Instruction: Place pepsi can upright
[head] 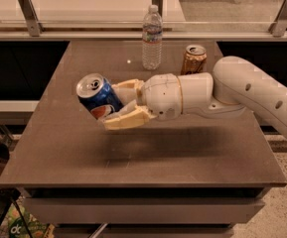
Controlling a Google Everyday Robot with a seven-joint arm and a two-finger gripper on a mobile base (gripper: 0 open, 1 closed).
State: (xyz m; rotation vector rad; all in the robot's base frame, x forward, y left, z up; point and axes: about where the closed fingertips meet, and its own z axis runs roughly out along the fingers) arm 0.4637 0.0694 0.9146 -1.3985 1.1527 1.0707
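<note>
The cream-coloured two-finger gripper (114,104) hangs above the middle of the brown matte tabletop (58,152), its jaws clamped on the blue aluminium pepsi can (97,95), one finger behind the can and one in front. The can is held off the surface and tilted, with its silver top turned up and to the left; its shadow lies on the table beneath. The red-white-blue globe shows on its side (the lettering cannot be read).

A smooth, rounded white arm (252,90) reaches in from the right edge of the table. Bare tabletop runs from under the gripper to the front edge and to the left edge.

Toward the back stand a clear ribbed plastic water bottle (152,37) with a white cap and, just right of it, a gold-tan metal can (194,59) — both upright, well apart from the gripper, their labels unreadable. Behind the table's rear edge runs a glass rail on metal posts (26,6).
</note>
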